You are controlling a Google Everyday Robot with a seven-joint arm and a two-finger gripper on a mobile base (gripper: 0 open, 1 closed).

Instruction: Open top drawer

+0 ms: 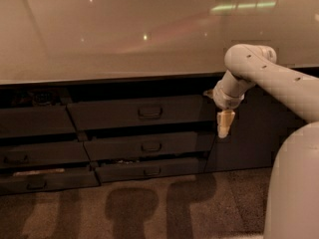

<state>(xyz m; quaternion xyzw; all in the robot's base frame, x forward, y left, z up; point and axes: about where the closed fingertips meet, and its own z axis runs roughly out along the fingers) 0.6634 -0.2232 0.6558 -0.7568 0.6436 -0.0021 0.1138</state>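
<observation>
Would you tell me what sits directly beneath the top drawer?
A slimmer middle drawer, then a bottom drawer, each with a centre handle. Their insides are hidden behind the fronts. The end effector hangs at the right end of the top drawer.

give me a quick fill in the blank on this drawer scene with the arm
The end effector hangs to the ____ of the top drawer in the picture.
It points ____, toward the floor.
The top drawer's handle sits at the ____ of its front.
Below the top drawer lie ____ slimmer drawers in the same stack.
Missing words: right; down; centre; two.
</observation>
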